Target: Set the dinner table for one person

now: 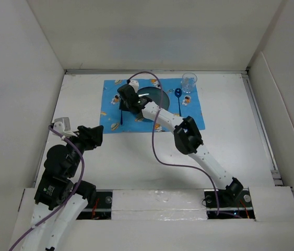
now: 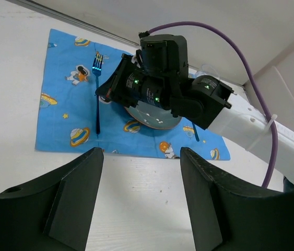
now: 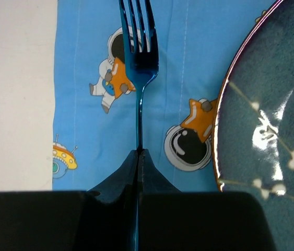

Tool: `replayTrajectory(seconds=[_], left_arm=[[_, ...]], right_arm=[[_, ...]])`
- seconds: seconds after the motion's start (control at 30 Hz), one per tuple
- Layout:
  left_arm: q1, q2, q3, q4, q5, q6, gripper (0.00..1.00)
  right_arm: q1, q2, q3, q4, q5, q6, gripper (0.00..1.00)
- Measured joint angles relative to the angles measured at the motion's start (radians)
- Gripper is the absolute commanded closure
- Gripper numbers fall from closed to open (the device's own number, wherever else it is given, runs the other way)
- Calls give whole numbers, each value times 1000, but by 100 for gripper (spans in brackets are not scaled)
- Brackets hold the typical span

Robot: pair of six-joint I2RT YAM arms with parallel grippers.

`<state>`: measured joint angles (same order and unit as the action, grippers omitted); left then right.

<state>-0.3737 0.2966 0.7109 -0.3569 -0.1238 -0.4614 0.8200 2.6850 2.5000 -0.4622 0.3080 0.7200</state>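
Note:
The white dinner table [image 1: 131, 167] carries a blue cartoon-printed mat [image 1: 193, 117]. On the mat are a dark blue plate [image 1: 158, 98], a blue fork [image 1: 121, 116] left of it, a blue spoon [image 1: 178, 99] right of it, and a clear glass [image 1: 189, 82] at the far right corner. My right gripper [image 1: 122, 102] is shut on the fork [image 3: 139, 63], with its fingertips [image 3: 139, 152] pinching the handle beside the plate [image 3: 272, 130]; the fork lies along the mat [image 3: 84, 52]. My left gripper [image 2: 141, 209] is open and empty over bare table, near the mat's front edge [image 2: 58, 136].
White walls enclose the table on three sides. The right arm [image 1: 188, 136] stretches diagonally across the table's middle, trailing a purple cable [image 1: 157, 151]. In the left wrist view the right wrist [image 2: 157, 83] covers most of the plate [image 2: 152, 119].

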Motion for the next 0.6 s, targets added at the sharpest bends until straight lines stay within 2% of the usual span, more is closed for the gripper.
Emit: replayTrajectory(seconds=[0.4,0.43,0.5,0.53,0.6], left_arm=[[0,10,-5,1,23,2,43],[0,10,-6,0,24,2,43],[0,11,-6,0,28,4,43],[0,11,-7,1,29,5,43],[0,11,-8,1,31,5,42]], right_arm=[[-46,58,29,18,-61,41,99],[-47,58,29,20,-66,41,91],[-48,58,29,21,-71,45,82],[-49,58,27,26,-77,44,73],[-48,58,18,45,-89,50,64]])
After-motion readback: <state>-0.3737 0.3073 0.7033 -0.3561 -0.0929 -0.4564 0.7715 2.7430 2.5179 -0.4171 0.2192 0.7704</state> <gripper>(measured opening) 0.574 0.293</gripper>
